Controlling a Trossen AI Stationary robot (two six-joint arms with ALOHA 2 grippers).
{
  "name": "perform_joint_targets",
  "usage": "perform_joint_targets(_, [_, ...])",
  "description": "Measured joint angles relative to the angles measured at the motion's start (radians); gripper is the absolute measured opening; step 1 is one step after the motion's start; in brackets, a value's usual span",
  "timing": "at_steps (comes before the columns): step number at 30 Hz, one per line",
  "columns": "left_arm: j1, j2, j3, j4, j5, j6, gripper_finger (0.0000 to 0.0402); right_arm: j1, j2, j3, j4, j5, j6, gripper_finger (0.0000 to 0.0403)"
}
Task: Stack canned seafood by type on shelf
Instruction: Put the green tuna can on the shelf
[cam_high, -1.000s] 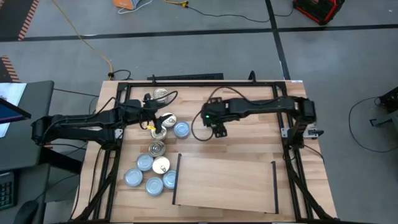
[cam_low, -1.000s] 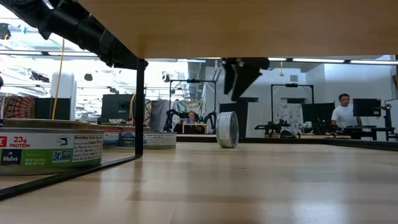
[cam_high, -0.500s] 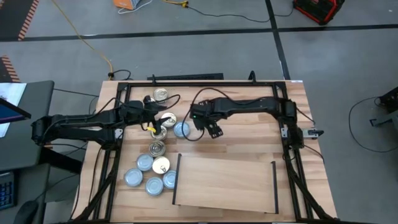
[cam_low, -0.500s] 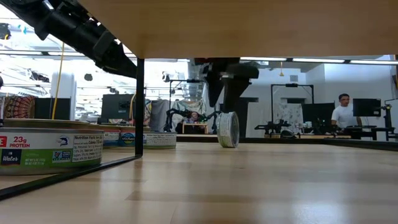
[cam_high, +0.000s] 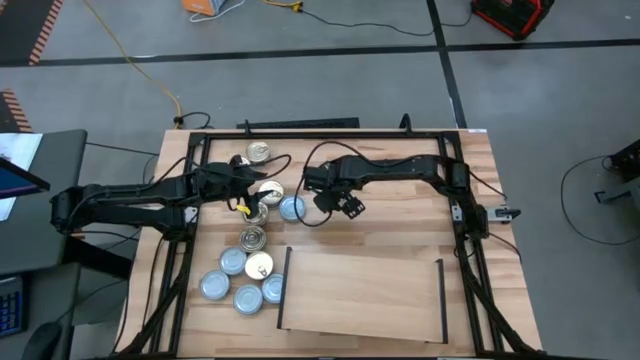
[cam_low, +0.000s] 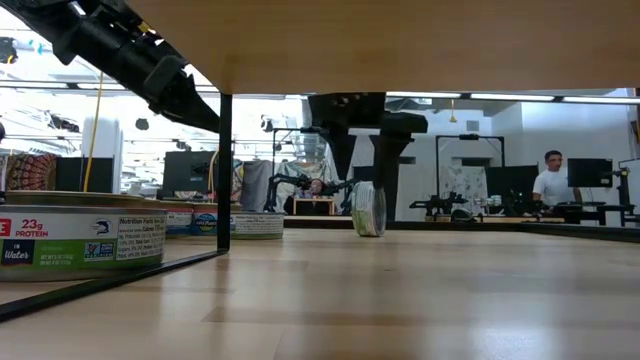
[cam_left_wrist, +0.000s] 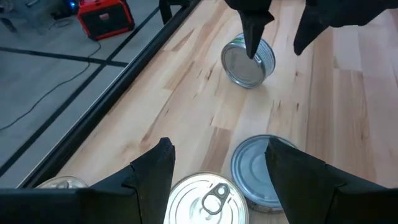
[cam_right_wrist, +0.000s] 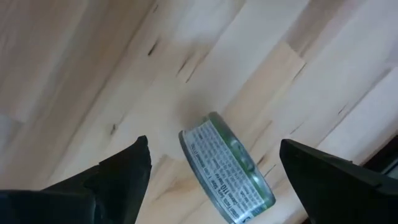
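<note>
Presently, your left gripper (cam_left_wrist: 214, 165) hangs part-open over a gold-lidded tin (cam_left_wrist: 209, 199) and a silvery-blue tin (cam_left_wrist: 256, 169), gripping neither. Your right gripper (cam_right_wrist: 208, 165) stands wide, straddling a tin on edge (cam_right_wrist: 227, 171) behind the shelf (cam_high: 360, 290).

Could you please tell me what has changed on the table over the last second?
The right end effector swung left and came down, open, astride the tin standing on edge, not yet gripping it. The left end effector, the other tins and the shelf stayed put.
</note>
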Motion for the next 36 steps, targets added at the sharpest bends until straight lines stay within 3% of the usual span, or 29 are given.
perform_joint_targets(13, [0.000,0.000,0.000,-0.024,0.000,0.000,0.0239,-0.037,0.000,0.000,-0.036,0.004,-0.281,0.0347])
perform_joint_targets(28, [0.000,0.000,0.000,-0.040,0.000,0.000,0.0239,-0.100,0.001,-0.089,0.056,-0.026,-0.348,0.0309])
perform_joint_targets(36, [0.000,0.000,0.000,-0.048,-0.006,0.000,0.0239,-0.113,0.000,-0.089,0.030,-0.092,-0.334,0.0222])
